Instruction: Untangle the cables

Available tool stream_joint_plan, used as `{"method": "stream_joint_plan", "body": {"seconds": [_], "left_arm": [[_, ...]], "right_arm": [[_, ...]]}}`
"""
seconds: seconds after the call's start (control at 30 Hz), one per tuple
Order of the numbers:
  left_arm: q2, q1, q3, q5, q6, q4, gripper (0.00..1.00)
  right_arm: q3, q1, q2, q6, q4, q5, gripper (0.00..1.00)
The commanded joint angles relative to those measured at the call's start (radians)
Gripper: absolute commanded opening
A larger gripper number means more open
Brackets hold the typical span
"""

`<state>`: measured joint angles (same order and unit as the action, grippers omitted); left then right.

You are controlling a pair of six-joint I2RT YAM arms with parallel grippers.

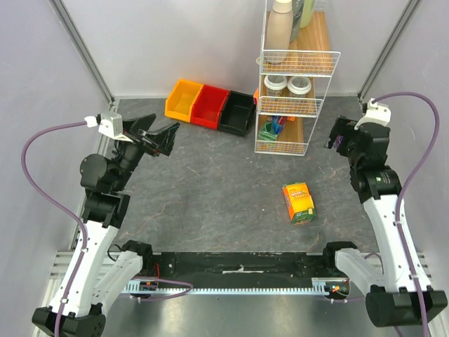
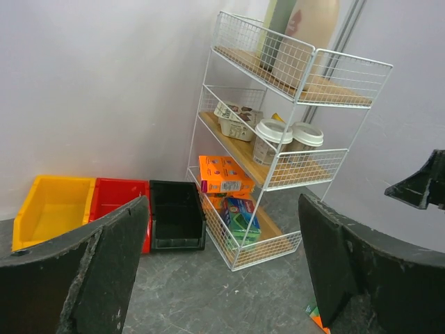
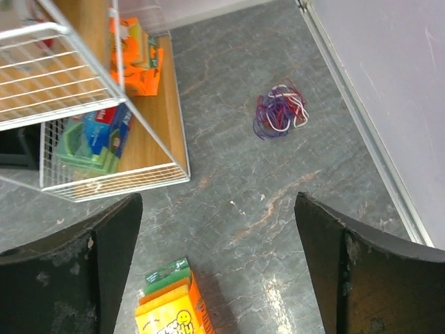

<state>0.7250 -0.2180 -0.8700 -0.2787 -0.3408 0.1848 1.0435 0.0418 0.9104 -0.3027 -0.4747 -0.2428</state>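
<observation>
Both tools are spread wide with nothing in them: the left gripper (image 2: 224, 223) hangs raised above the table (image 1: 224, 182), its two dark fingers (image 2: 111, 264) far apart and facing the back corner, and the right gripper (image 3: 219, 209) is just as far open, looking down at the grey surface. The cables (image 3: 280, 111) lie in one small tangled heap of red, white and dark blue loops on the table. They sit close to the right wall's edge, to the right of the wire rack (image 1: 298, 63), apart from it and untouched by either arm. The rack's top shelf carries a tan bottle (image 1: 279, 24) and a green bottle (image 1: 306, 10). Its middle shelf holds two lidded cups (image 2: 271, 139) side by side, with a small printed carton (image 2: 236, 120) behind them. On the bottom shelf an orange box (image 2: 222, 174) stands behind a blue-green box (image 2: 240, 216). Left of the rack, three open bins stand in a row against the back wall, touching each other: a yellow bin (image 2: 49, 209), a red bin (image 2: 115, 198) and a black bin (image 2: 175, 212), showing bare plastic inside as far as the left finger lets them be seen. A yellow-orange carton (image 1: 299, 201) lies flat on the table in front of the rack, well apart from the cables
</observation>
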Motion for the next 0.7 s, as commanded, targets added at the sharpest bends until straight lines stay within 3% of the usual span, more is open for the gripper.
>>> {"method": "stream_joint_plan", "body": {"seconds": [0.0, 0.17, 0.43, 0.67], "left_arm": [[-0.001, -0.001, 0.008, 0.03, 0.043, 0.012, 0.94], [0.005, -0.018, 0.014, 0.027, 0.039, 0.01, 0.94], [0.027, -0.061, 0.02, 0.016, 0.034, 0.012, 0.95], [0.025, -0.09, 0.019, 0.004, 0.042, 0.01, 0.96]], "right_arm": [[0.006, -0.006, 0.123, -0.075, 0.022, -0.108, 0.98], [0.001, -0.071, 0.248, -0.139, 0.114, -0.191, 0.98], [0.035, -0.285, 0.559, -0.26, 0.309, 0.037, 0.98], [0.137, -0.303, 0.843, -0.279, 0.462, 0.042, 0.95]]}}
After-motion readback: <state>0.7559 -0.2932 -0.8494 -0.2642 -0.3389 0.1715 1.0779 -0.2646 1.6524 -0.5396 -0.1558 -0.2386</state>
